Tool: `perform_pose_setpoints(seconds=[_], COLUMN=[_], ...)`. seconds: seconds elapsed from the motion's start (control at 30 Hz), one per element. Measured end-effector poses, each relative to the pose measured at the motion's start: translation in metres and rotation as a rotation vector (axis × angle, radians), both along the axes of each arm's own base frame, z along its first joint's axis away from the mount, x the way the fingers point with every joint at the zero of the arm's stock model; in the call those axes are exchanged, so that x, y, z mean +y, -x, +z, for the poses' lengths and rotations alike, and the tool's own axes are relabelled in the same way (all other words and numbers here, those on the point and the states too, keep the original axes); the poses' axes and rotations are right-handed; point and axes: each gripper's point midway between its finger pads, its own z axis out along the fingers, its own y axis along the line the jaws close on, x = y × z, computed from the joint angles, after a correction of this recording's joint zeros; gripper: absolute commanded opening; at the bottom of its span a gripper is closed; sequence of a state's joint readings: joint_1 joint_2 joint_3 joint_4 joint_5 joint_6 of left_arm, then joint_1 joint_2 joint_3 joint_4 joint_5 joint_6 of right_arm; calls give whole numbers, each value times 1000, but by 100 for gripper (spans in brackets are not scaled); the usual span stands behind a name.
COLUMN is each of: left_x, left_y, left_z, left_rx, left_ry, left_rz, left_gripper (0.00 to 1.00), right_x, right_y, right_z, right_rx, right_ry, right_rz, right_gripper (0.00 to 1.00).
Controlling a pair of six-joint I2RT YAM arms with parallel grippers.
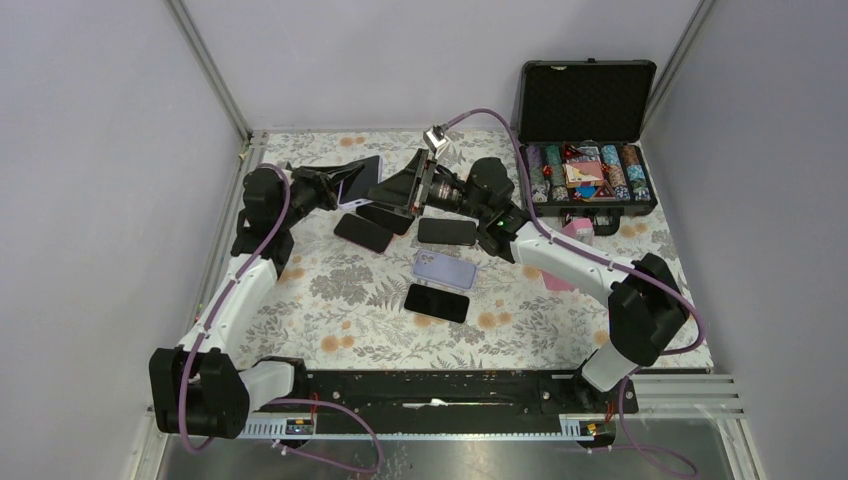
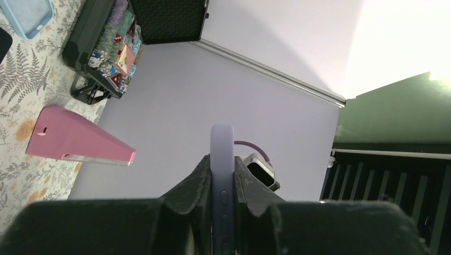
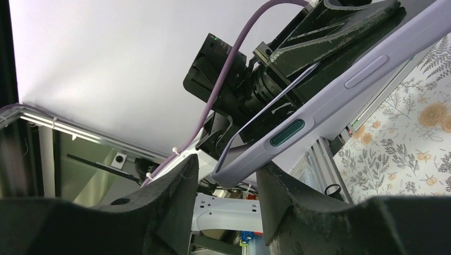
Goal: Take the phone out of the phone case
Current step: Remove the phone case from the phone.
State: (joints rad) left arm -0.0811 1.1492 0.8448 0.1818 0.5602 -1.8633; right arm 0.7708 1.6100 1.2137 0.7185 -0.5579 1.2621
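Observation:
A lavender phone case (image 1: pixel 362 179) with the phone in it is held up on edge above the back left of the table. My left gripper (image 1: pixel 335 186) is shut on it. In the left wrist view the case's edge (image 2: pixel 222 146) with its side buttons stands clamped in my left gripper (image 2: pixel 222 162). My right gripper (image 1: pixel 380 190) meets the case from the right. In the right wrist view a corner of the case (image 3: pixel 250 159) lies inside my right gripper (image 3: pixel 227 166). The jaws are open, with a gap on the left. The phone shows as a broad dark screen within the rim.
Four black phones (image 1: pixel 363 232) (image 1: pixel 447 231) (image 1: pixel 436 302) and an empty lavender case (image 1: pixel 445 268) lie on the floral table. A pink case (image 1: pixel 577 232) lies to the right. An open case of poker chips (image 1: pixel 585 180) stands at the back right.

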Motion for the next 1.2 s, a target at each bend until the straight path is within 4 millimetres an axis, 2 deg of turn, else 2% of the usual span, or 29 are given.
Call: perform_pose_setpoints(seconds=[0.13,0.4,0.53,1.0,1.2], left_x=[0,5,4,-5,-7], left_y=[0,-2,0,16,18], left_z=[-3,-3,0,4,4], left_rx=[27,30,33,76,109], left_ry=[8,10,24,105,143], left_rz=[2,22,16,-31,-38], left_gripper=[0,0,0,0,0], right_x=[0,0,0,-6,-7], right_y=[0,-1,1,11,11], right_z=[-6,-12,-12,3,7], right_rx=[-12,-17,-52,-334,-371], right_ry=[8,12,1,-7,-22], right_rz=[-5,-19,-22,-48,-53], right_gripper=[28,4,0,0,0])
